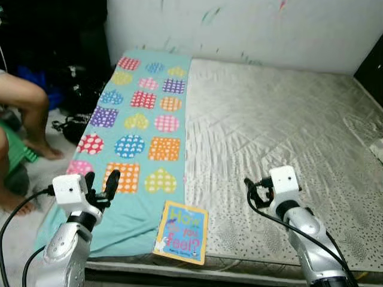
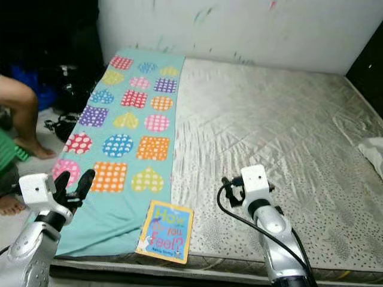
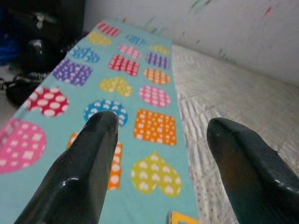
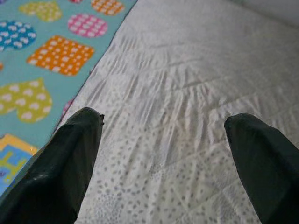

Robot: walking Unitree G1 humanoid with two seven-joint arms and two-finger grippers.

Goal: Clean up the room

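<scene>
My left gripper (image 1: 100, 179) hovers with its fingers spread apart over the near end of the turquoise blanket (image 1: 140, 128), holding nothing. The book (image 1: 181, 232) lies flat at the mattress's near edge, just to the right of that gripper and slightly nearer me, between both arms. My right gripper (image 4: 163, 135) is also spread wide, above the bare grey mattress (image 1: 281, 125). A person's leg (image 1: 27, 107) is off to the left.
</scene>
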